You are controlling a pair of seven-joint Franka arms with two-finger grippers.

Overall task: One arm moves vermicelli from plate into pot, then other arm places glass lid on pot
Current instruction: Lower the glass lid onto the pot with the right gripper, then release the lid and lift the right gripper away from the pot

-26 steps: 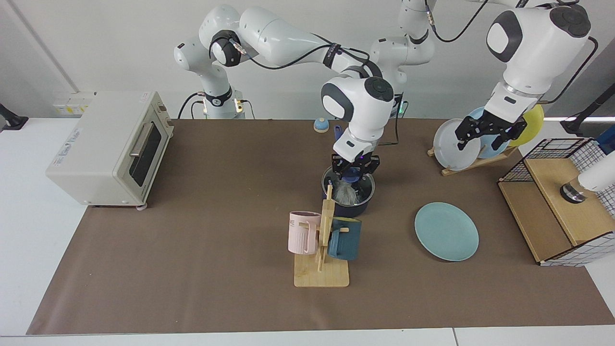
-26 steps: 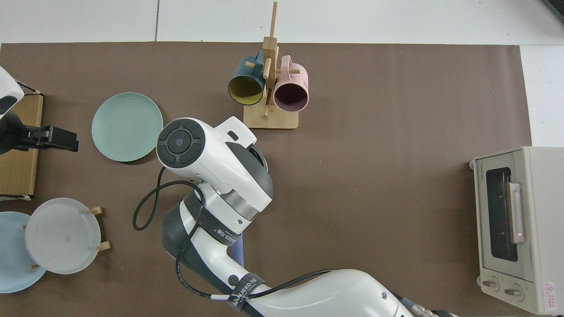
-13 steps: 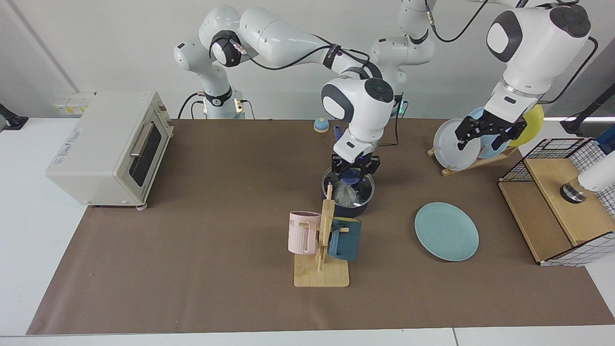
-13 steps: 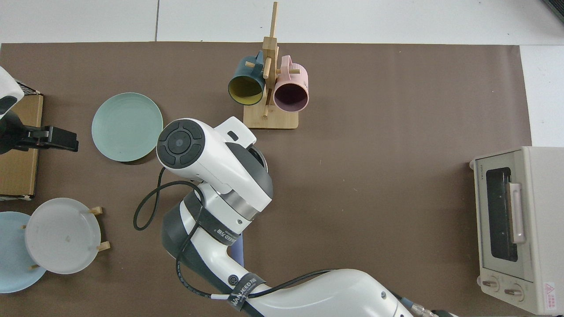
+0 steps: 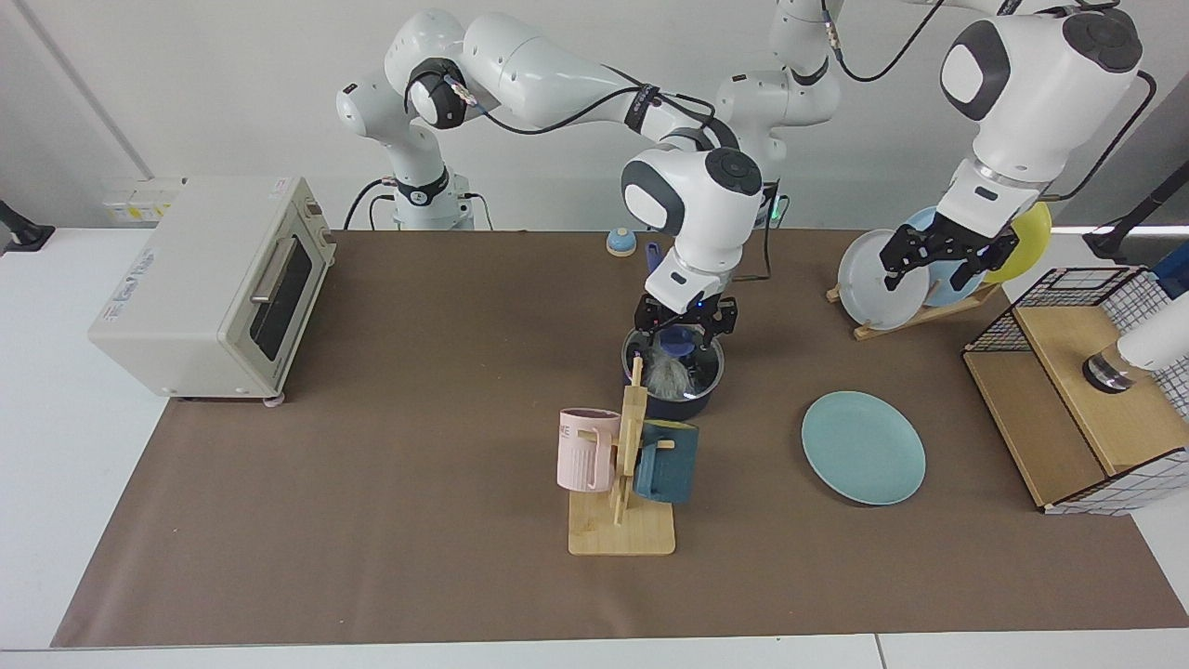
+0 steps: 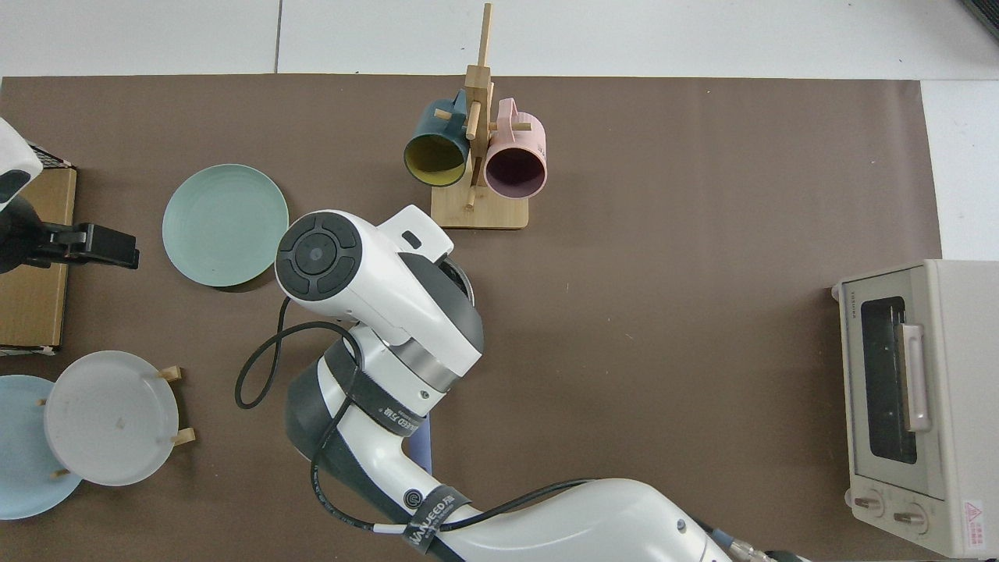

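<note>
You could read "WANJEED" on the black strap (image 6: 425,516) round the arm above the gripper; print on the oven (image 6: 913,406) and pink mug (image 5: 585,451) stayed illegible.

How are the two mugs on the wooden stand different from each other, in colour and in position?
The pink mug is pale pink with a ribbed side and some lettering near its rim; the blue mug is dark teal-blue and plain. In the top view the pink mug shows a dark purple inside, the blue mug a yellow-green inside. In the facing view the pink mug hangs slightly higher. Both hang on pegs of the same wooden stand, one on each side of its post.
</note>
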